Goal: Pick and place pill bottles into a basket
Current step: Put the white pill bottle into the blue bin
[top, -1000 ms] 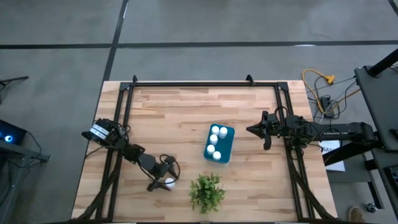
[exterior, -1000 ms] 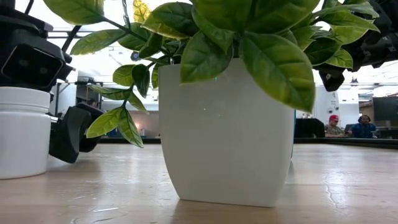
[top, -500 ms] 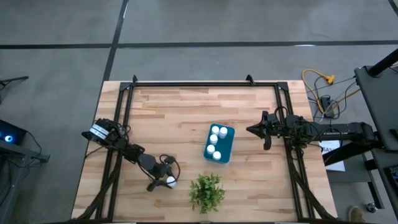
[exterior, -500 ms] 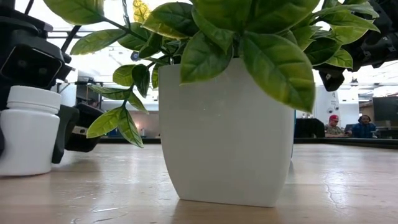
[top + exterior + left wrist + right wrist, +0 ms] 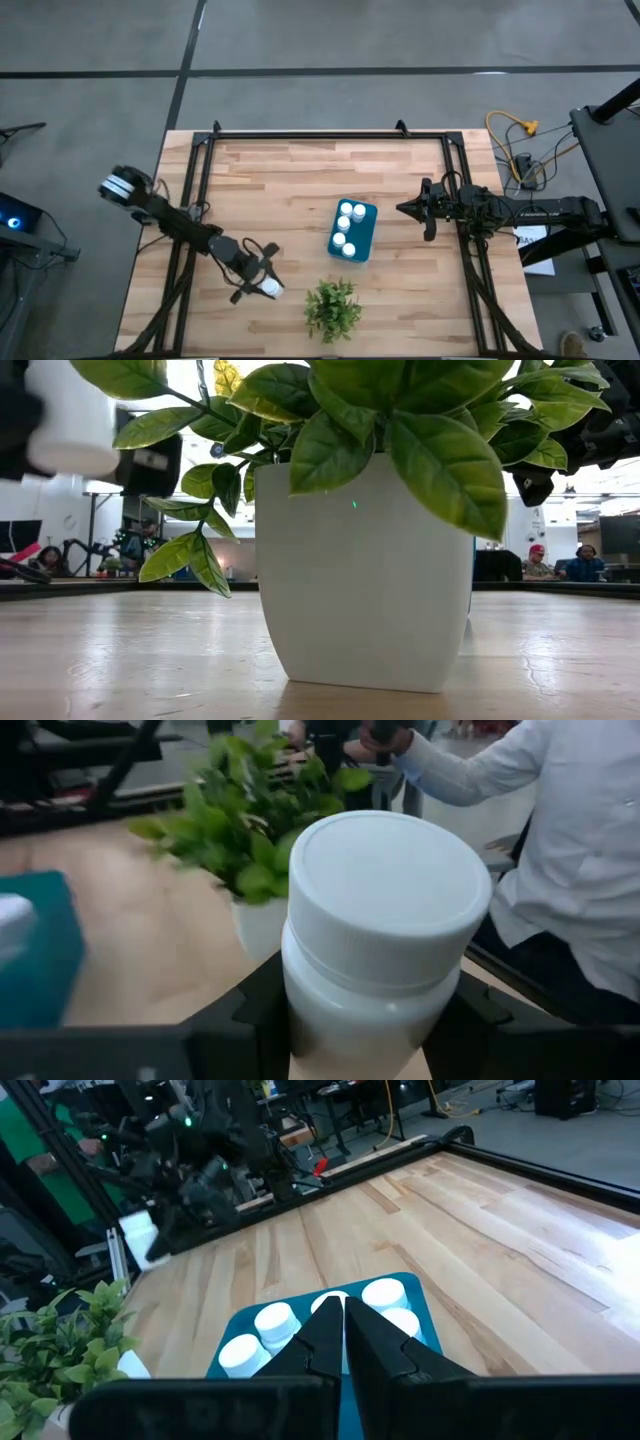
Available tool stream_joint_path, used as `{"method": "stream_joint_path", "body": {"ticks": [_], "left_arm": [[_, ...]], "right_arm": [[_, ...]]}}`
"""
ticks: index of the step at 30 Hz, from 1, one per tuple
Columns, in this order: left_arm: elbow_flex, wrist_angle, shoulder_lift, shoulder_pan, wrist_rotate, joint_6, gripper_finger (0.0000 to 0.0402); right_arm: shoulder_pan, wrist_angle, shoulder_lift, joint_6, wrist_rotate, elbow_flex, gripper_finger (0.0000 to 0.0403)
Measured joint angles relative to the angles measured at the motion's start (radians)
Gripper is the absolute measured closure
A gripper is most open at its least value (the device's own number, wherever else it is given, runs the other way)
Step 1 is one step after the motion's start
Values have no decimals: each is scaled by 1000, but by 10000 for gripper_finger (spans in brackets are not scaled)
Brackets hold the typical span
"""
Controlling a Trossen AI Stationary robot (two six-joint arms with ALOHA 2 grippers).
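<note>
A white pill bottle [image 5: 385,910] hangs above the table near its front edge, with my left gripper [image 5: 262,284] shut on it. In the low view the bottle [image 5: 70,415] is up at the left, clear of the wood. The teal basket [image 5: 364,236] stands mid-table on its base, to the right of the gripper. Several white pill bottles [image 5: 346,223] stand upright in it. My right gripper [image 5: 405,209] waits shut just right of the basket, and its fingers [image 5: 343,1330] point over the basket. My left gripper pinches the bottle's body below the cap [image 5: 350,1035] between its two fingers [image 5: 255,1010], one on each side. The fingers run almost level, coming from the table's left. The bottle stands upright in the hold, lifted clear of the table.
A leafy plant in a white pot [image 5: 332,308] stands at the near edge, right of the held bottle and in front of the basket. Black frame rails [image 5: 330,133] run along the table's edges. A person in a white sleeve [image 5: 560,870] is beyond the near edge.
My left gripper has shut on the pill bottle that stood on the table near the front edge. It has then risen with it. The bottle is now lifted clear, still upright.
</note>
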Motion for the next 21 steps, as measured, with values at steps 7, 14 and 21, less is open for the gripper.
{"method": "stream_joint_path", "body": {"ticks": [7,14,21], "left_arm": [[144,-547,-261,50,0,90,255],[376,-992,-328,101,13,185,255],[557,-1276,-270,158,41,232,255]], "right_arm": [[0,0,0,0,-1,0,394],[0,52,0,-42,-20,0,394],[1,128,0,-105,-119,25,394]]}}
